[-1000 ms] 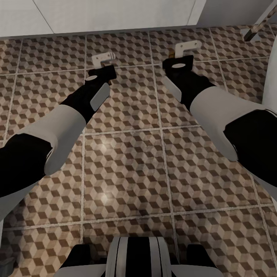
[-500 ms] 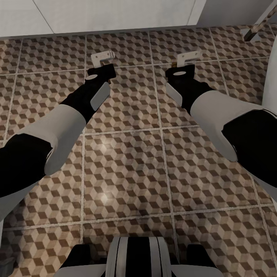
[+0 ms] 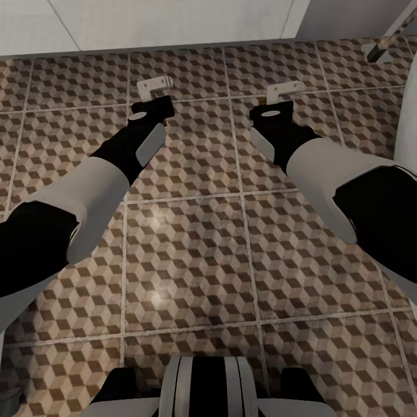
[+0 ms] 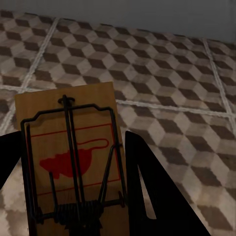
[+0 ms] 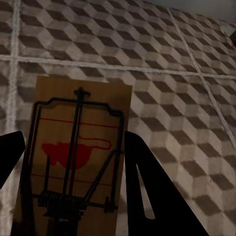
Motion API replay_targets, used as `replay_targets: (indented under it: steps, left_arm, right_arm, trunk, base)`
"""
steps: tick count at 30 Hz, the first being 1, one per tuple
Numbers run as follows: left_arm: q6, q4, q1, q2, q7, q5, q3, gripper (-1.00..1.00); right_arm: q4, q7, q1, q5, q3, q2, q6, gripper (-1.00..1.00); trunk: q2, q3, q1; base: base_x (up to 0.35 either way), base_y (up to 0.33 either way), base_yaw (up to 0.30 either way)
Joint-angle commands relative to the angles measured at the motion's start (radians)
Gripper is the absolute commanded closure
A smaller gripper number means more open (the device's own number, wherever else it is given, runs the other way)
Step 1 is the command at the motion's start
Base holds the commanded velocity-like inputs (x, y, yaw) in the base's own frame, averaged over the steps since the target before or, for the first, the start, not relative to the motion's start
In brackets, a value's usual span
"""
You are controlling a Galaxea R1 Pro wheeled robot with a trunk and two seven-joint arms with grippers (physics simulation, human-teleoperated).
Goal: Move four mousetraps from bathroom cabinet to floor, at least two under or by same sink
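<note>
both end effectors (image 3: 155,88) (image 3: 285,88) seemingly clamp mousetraps (image 4: 69,162) (image 5: 76,162); bathroom floor (image 3: 191,243) open below.

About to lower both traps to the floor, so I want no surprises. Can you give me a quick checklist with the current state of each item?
1. Left tool shut on its mousetrap: ok.
2. Right tool shut on the other mousetrap: ok.
3. Cube-patterned bathroom floor below both arms, nothing lying under the traps: ok.
4. Both traps over the same tiled surface: ok.
5. Close to the sink: cannot tell; a white rounded edge shows beside the right arm, unidentified.
6. Height of the traps above the tiles: cannot tell.
</note>
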Motion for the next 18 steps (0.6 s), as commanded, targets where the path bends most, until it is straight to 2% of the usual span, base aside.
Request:
replay_targets:
  steps: [1, 18]
  left_arm:
    - [0.005, -0.002, -0.001, 0.001, 0.009, 0.002, -0.008, 1.00]
    - [0.004, -0.002, 0.000, 0.003, 0.000, 0.001, -0.010, 1.00]
  right_arm:
    - [-0.001, -0.005, 0.000, -0.008, 0.009, 0.000, 0.006, 1.00]
    - [-0.002, -0.003, 0.003, -0.008, 0.009, 0.000, 0.006, 1.00]
  trunk:
    - [0.000, -0.001, 0.000]
    - [0.000, -0.001, 0.000]
  base:
    - [0.051, -0.071, 0.000]
    - [0.101, -0.015, 0.000]
